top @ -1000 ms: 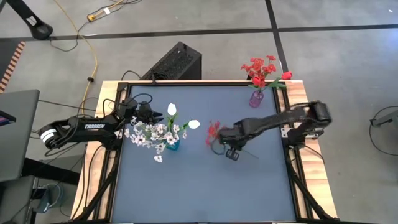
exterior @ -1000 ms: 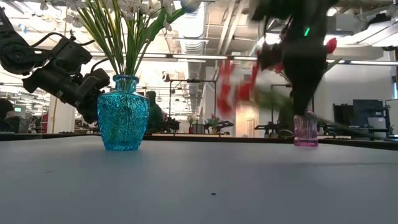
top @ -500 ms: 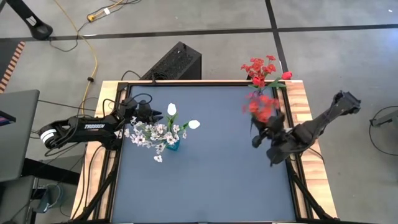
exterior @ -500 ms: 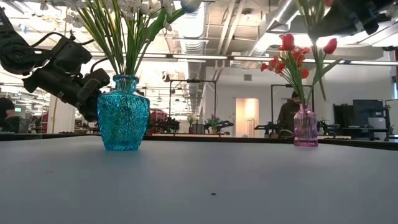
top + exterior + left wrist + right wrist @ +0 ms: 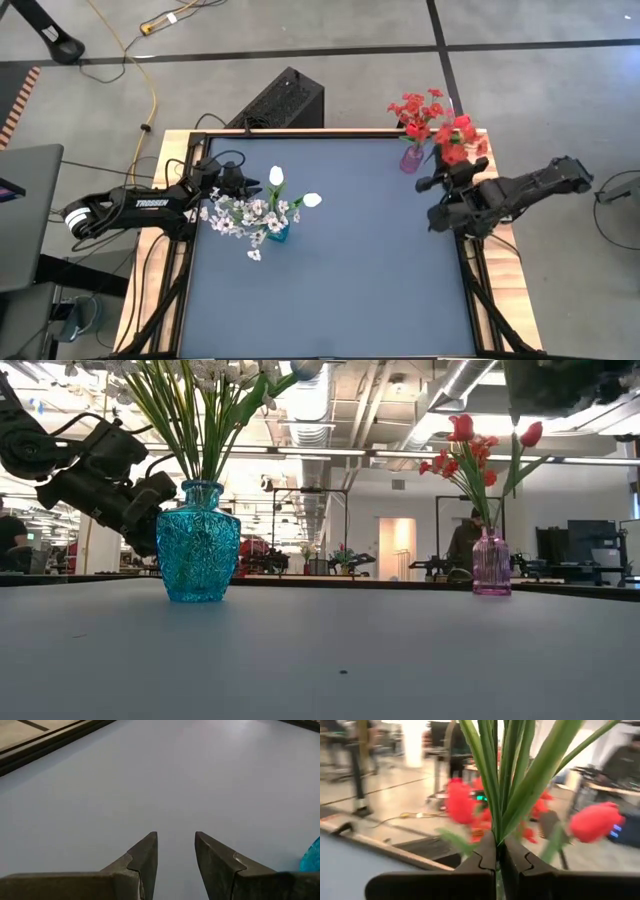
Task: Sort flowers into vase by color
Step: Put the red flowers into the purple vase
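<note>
Standing on the dark table (image 5: 330, 290) are two vases: a blue vase (image 5: 198, 542) left of centre, packed with white flowers (image 5: 250, 213), and a small pink vase (image 5: 491, 563) at the far right corner, already carrying red flowers (image 5: 415, 108). Nothing lies on the open mat between them. A black box (image 5: 280, 100) sits on the floor just past the table's far edge, with a yellow cable (image 5: 150, 90) trailing nearby.

Over on the right, the right gripper (image 5: 445, 185) hangs above the table's right edge, just beside the pink vase, its arm stretched out past the table frame. Its fingers are clamped together on the green stems of a red spray (image 5: 458, 138), whose blossoms sit up close to the vase's own bouquet. The wrist view shows those stems (image 5: 502, 780) rising straight out of the pinched fingertips, red blooms blurred behind.

The left gripper (image 5: 176, 851) waits low at the left side, right next to the blue vase, fingers parted with nothing between them.

From table height the right gripper is mostly cut off at the top, so the spray's stem tips can't be made out.
</note>
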### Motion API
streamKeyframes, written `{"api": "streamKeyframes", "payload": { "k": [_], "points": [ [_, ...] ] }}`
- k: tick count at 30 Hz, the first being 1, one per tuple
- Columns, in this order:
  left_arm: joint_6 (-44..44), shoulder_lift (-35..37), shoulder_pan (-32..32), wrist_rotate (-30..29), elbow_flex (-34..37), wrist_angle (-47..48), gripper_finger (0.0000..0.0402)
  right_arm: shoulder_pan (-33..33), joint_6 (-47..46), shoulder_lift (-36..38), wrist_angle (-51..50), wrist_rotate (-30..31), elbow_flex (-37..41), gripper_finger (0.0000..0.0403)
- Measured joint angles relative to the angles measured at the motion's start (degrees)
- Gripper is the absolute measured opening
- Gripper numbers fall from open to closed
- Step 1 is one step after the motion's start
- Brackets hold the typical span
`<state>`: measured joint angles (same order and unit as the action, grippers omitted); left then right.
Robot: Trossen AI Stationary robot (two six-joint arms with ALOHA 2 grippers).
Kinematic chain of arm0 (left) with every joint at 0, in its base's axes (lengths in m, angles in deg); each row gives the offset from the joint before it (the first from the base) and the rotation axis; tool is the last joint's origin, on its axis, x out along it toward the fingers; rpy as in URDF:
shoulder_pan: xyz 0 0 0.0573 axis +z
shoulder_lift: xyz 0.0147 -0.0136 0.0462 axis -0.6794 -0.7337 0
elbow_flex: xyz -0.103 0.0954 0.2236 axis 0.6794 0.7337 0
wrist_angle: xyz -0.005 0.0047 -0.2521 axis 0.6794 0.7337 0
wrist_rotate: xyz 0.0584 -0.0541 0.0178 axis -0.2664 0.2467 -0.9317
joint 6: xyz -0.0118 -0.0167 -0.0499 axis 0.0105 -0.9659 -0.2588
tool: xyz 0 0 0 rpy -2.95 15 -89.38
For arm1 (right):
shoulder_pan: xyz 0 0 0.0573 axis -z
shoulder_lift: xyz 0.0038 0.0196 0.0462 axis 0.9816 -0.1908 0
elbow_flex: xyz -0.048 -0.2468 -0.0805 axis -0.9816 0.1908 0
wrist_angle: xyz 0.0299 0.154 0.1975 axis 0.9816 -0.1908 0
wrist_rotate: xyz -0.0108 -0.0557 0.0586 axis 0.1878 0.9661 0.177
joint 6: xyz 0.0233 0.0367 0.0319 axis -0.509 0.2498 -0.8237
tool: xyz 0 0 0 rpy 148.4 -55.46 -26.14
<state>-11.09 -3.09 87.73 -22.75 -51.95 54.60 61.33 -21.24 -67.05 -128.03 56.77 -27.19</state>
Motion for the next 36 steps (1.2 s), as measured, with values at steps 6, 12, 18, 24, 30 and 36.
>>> {"api": "streamKeyframes", "payload": {
  "k": [6, 12, 18, 24, 30, 36],
  "points": [
    [0.46, 0.0, 0.0, 0.0, 0.0, -0.04, 0.0119, 8.87, -14.16, 0.05, -3.18, 0.07, 4.34, 0.0029],
    [0.17, 0.0, 0.0, 0.01, 0.0, -0.11, 0.0119, 12.75, -22.25, 0.06, -1.09, 0.02, 7.02, 0.0029],
    [-0.1, 0.0, 0.0, 0.01, 0.0, -0.35, 0.0119, 11.32, -6.28, -0.26, 6.56, -7.45, 5.86, 0.0029],
    [-0.52, 0.0, 0.02, 0.04, 0.0, -2.27, 0.0119, 11.33, 13.28, 1.42, 22.22, -14.07, 5.81, 0.0029],
    [-0.25, 0.0, 0.0, 1.09, 0.0, -0.87, 0.0119, 9.47, 37.64, 1.77, 44.72, -25.1, 5.81, 0.0029],
    [1.42, 0.0, 0.01, 1.09, 0.0, -0.92, 0.0119, 9.39, 52.19, 5.78, 51.74, -28.31, 5.84, 0.0029]
  ]
}}
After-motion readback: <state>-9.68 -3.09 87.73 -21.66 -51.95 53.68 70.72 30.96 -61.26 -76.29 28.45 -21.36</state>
